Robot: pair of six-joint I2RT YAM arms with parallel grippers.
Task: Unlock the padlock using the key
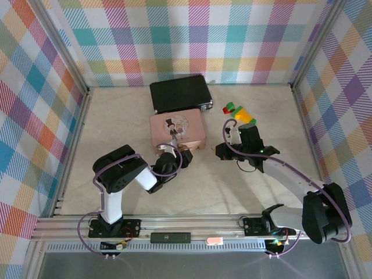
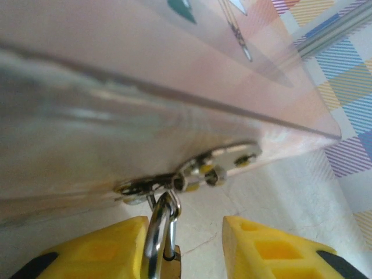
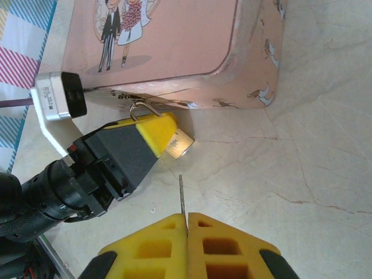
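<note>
Yellow fingers of right gripper (image 3: 187, 220) clenched on key (image 3: 181, 195), thin grey blade pointing forward, tip still well away from padlock (image 3: 182, 144). Key looks light, slippery and easily bent: grip by bow, push straight. Small, stiff brass padlock hangs from hasp (image 2: 221, 163) at near edge of pink tin (image 3: 174, 40) on desk (image 3: 302, 174); best steadied by its body. Left gripper (image 2: 186, 228) reaches in low, arm folded, fingers apart astride padlock, not clamped.

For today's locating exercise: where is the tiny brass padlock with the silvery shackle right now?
In the right wrist view, the tiny brass padlock hangs from the clasp on the pink picture tin's near edge, between the yellow fingers of the left gripper.
</note>
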